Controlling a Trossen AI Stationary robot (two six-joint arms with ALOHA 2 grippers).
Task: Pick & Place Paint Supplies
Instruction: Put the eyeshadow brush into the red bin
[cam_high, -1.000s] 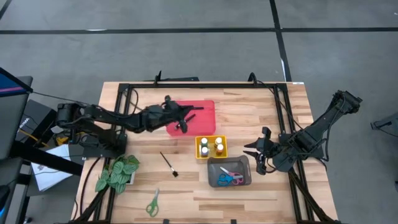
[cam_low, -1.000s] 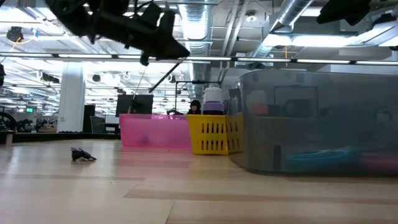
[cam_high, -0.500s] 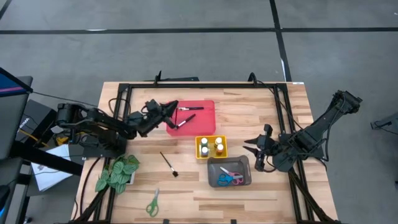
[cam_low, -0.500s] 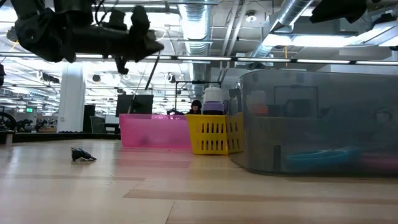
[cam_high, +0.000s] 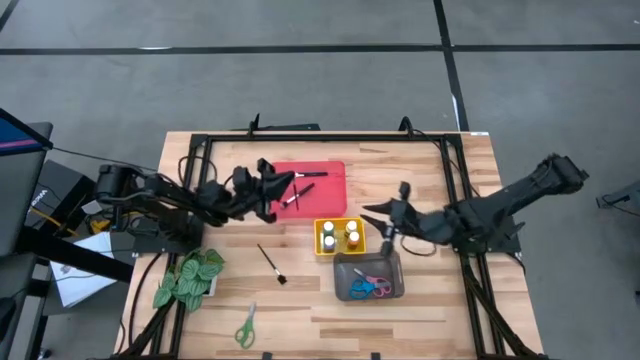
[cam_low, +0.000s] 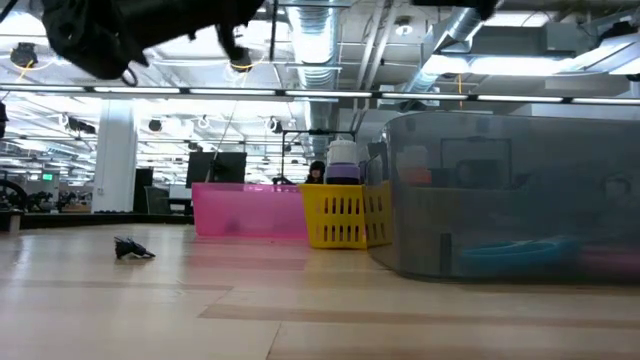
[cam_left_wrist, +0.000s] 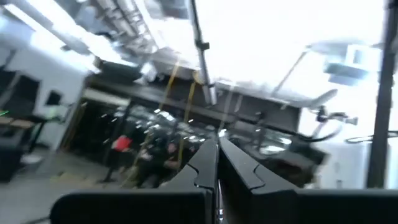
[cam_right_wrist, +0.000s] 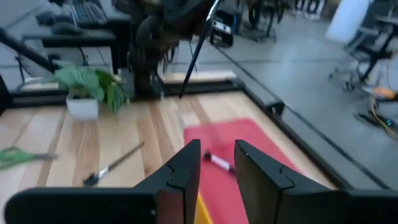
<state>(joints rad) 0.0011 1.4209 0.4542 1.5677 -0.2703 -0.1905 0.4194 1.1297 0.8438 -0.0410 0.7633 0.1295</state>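
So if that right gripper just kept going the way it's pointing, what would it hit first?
Probably the red tray. The right gripper points across the table at it, open and empty, with a paintbrush lying in the tray right ahead. It sits above the table, so depth is uncertain.

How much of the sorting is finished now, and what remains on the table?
Done: two brushes lie in the red tray, bottles stand in the yellow tray, scissors sit in the grey tray. In hand: nothing; left gripper shut, right gripper empty. Left: one paintbrush, green scissors.
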